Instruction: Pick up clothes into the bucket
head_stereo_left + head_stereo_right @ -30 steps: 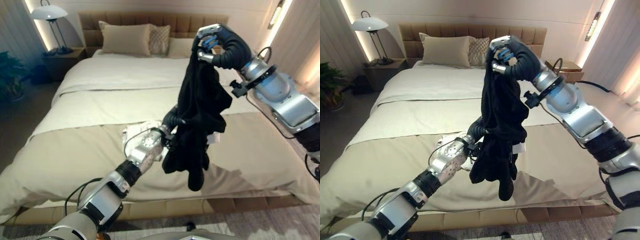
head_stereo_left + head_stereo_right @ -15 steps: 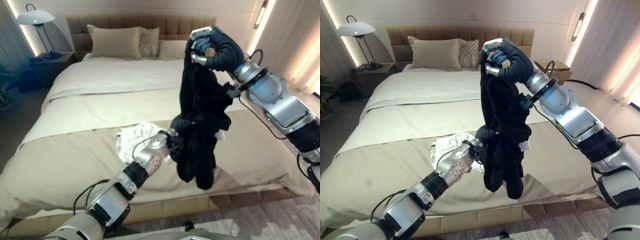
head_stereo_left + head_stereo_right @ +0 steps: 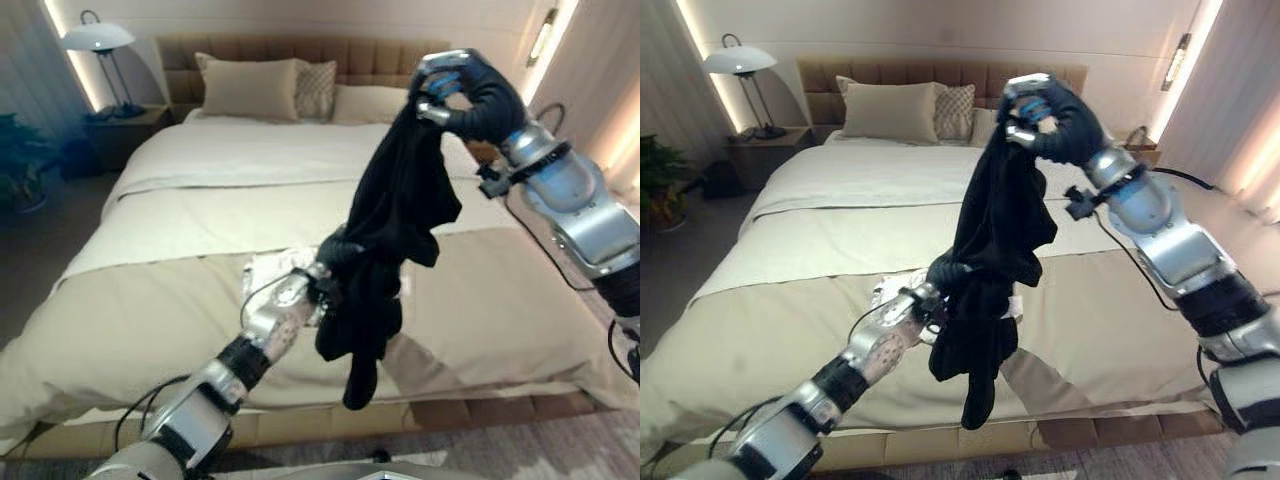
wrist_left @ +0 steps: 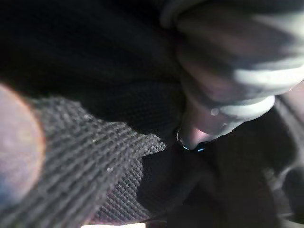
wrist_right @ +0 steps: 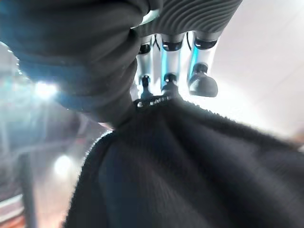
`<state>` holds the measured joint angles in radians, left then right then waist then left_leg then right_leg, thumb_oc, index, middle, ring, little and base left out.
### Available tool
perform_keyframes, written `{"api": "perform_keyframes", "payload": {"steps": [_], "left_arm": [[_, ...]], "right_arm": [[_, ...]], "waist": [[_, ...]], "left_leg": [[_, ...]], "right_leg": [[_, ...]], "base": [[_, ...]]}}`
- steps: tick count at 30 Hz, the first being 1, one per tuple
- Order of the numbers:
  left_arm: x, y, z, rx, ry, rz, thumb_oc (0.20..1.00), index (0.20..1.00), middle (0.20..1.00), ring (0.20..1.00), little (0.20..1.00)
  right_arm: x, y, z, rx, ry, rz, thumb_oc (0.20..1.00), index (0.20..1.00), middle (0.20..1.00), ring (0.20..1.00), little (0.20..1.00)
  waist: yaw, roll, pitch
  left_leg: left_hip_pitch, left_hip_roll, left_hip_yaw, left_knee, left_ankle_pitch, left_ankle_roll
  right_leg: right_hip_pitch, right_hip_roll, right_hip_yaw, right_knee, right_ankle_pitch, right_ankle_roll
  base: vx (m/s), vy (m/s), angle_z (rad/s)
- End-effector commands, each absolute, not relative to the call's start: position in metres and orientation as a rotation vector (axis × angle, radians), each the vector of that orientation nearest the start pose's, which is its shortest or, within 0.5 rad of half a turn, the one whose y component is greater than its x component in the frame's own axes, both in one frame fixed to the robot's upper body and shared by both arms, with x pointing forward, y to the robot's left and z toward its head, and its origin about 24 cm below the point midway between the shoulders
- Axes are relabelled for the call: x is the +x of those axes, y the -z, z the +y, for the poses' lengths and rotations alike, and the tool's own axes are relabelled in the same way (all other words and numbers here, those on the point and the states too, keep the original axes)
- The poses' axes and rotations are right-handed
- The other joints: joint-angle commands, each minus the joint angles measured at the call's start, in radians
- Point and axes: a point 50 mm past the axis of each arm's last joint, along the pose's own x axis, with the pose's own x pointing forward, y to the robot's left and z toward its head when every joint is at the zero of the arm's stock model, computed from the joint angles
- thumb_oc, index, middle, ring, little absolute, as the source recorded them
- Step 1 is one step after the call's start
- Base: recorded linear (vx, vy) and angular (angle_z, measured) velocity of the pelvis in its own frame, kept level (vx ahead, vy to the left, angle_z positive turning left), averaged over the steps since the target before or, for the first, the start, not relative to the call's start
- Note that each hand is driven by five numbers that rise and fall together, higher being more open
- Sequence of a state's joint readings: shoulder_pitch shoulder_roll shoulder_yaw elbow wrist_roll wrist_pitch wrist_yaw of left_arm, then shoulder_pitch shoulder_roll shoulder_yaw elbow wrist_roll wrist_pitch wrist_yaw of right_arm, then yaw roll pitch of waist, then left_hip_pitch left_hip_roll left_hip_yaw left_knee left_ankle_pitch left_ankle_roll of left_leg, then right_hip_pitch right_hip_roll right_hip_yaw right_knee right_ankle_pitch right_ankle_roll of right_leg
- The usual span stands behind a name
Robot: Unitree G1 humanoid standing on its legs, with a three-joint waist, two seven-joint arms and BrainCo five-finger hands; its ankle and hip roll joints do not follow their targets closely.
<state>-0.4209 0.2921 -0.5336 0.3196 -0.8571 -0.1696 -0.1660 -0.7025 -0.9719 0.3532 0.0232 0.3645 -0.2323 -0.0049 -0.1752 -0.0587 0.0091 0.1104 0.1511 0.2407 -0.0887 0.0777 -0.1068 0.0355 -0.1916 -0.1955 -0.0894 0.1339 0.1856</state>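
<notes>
From the head views, the black garment (image 3: pixel 395 240) hangs limp and soft above the bed (image 3: pixel 200 210), pinched at its top edge by the raised right hand (image 3: pixel 455 90), while the left hand (image 3: pixel 945 285) is buried mid-cloth (its fingers hidden, so I cannot tell its hold). In the right wrist view the fingers (image 5: pixel 166 78) curl on a bunched fold, probably the safest hold for something this light and floppy.

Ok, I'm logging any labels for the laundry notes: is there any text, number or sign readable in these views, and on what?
None can be read.
The black garment, held up by the right hand with the left hand at its middle, carries a small white tag; any print on it is too small to read.
</notes>
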Motion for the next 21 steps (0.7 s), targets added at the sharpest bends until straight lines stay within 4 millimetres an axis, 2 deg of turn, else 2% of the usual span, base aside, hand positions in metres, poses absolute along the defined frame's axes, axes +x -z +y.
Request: {"api": "perform_keyframes", "payload": {"steps": [1, 2, 4, 5, 10, 13, 16, 19, 20, 21], "left_arm": [[0.309, -0.095, 0.113, -0.32, 0.524, -0.171, 0.2, 0.2, 0.2, 0.2, 0.2], [0.303, -0.096, 0.128, -0.281, 0.49, -0.191, 0.2, 0.2, 0.2, 0.2, 0.2], [0.294, -0.092, 0.147, -0.242, 0.437, -0.202, 0.2, 0.2, 0.2, 0.2, 0.2], [0.284, -0.086, 0.166, -0.218, 0.368, -0.198, 0.2, 0.2, 0.2, 0.2, 0.2], [0.262, -0.084, 0.209, -0.242, 0.19, -0.232, 0.2, 0.2, 0.2, 0.2, 0.2], [0.255, -0.086, 0.223, -0.254, 0.124, -0.258, 0.2, 0.2, 0.2, 0.2, 0.2], [0.254, -0.089, 0.228, -0.26, 0.1, -0.28, 0.2, 0.2, 0.2, 0.2, 0.2], [0.251, -0.096, 0.233, -0.21, 0.071, -0.32, 0.2, 0.2, 0.2, 0.2, 0.2], [0.251, -0.096, 0.233, -0.21, 0.071, -0.32, 0.2, 0.2, 0.2, 0.2, 0.2], [0.25, -0.097, 0.234, -0.181, 0.052, -0.326, 0.2, 0.2, 0.2, 0.2, 0.2]], "right_arm": [[0.303, -0.308, -0.21, -0.638, -0.176, -0.843, 0.404, 0.404, 0.404, 0.404, 0.404], [0.302, -0.301, -0.216, -0.632, -0.161, -0.823, 1.0, 1.0, 1.0, 1.0, 1.0], [0.3, -0.29, -0.222, -0.614, -0.153, -0.793, 1.0, 1.0, 1.0, 1.0, 1.0], [0.299, -0.279, -0.225, -0.583, -0.144, -0.767, 1.0, 1.0, 1.0, 1.0, 1.0], [0.297, -0.255, -0.227, -0.545, -0.153, -0.704, 1.0, 1.0, 1.0, 1.0, 1.0], [0.296, -0.24, -0.228, -0.513, -0.155, -0.657, 1.0, 1.0, 1.0, 1.0, 1.0], [0.295, -0.234, -0.229, -0.509, -0.162, -0.634, 1.0, 1.0, 1.0, 1.0, 1.0], [0.297, -0.21, -0.231, -0.492, -0.172, -0.551, 1.0, 1.0, 1.0, 1.0, 1.0], [0.297, -0.21, -0.231, -0.492, -0.172, -0.551, 1.0, 1.0, 1.0, 1.0, 1.0], [0.298, -0.2, -0.231, -0.503, -0.175, -0.515, 1.0, 1.0, 1.0, 1.0, 1.0]], "waist": [[0.059, -0.042, 0.036], [0.067, -0.041, 0.039], [0.082, -0.041, 0.039], [0.096, -0.041, 0.04], [0.126, -0.037, 0.042], [0.138, -0.031, 0.05], [0.144, -0.025, 0.067], [0.171, -0.014, 0.1], [0.169, -0.014, 0.1], [0.182, -0.011, 0.114]], "left_leg": [[0.021, 0.008, -0.043, 0.022, -0.049, -0.009], [0.019, 0.008, -0.047, 0.024, -0.049, -0.009], [0.016, 0.01, -0.054, 0.029, -0.049, -0.009], [0.014, 0.012, -0.06, 0.029, -0.047, -0.01], [0.008, 0.022, -0.08, 0.029, -0.039, -0.016], [-0.002, 0.027, -0.11, 0.037, -0.035, -0.016], [-0.015, 0.032, -0.142, 0.043, -0.029, -0.02], [-0.07, 0.045, -0.221, 0.066, 0.004, -0.047], [-0.071, 0.045, -0.223, 0.066, 0.004, -0.047], [-0.102, 0.058, -0.255, 0.069, 0.032, -0.066]], "right_leg": [[0.05, -0.046, -0.052, 0.04, -0.013, 0.049], [0.053, -0.047, -0.056, 0.041, -0.015, 0.048], [0.059, -0.046, -0.064, 0.04, -0.02, 0.046], [0.066, -0.043, -0.071, 0.038, -0.025, 0.043], [0.075, -0.036, -0.088, 0.048, -0.044, 0.033], [0.069, -0.044, -0.103, 0.124, -0.077, 0.023], [0.056, -0.048, -0.111, 0.176, -0.107, 0.015], [0.064, -0.038, -0.188, 0.218, -0.154, -0.01], [0.064, -0.037, -0.189, 0.218, -0.154, -0.01], [0.075, -0.019, -0.23, 0.205, -0.162, -0.019]], "base": [[-0.01, -0.021, 0.13], [-0.01, -0.014, 0.13], [-0.01, -0.026, 0.17], [-0.01, -0.031, 0.14], [-0.01, -0.03, 0.15], [-0.02, -0.014, 0.26], [-0.08, -0.013, 0.32], [-0.12, -0.071, 0.59], [-0.14, -0.123, 0.58], [-0.16, -0.124, 0.41]]}}
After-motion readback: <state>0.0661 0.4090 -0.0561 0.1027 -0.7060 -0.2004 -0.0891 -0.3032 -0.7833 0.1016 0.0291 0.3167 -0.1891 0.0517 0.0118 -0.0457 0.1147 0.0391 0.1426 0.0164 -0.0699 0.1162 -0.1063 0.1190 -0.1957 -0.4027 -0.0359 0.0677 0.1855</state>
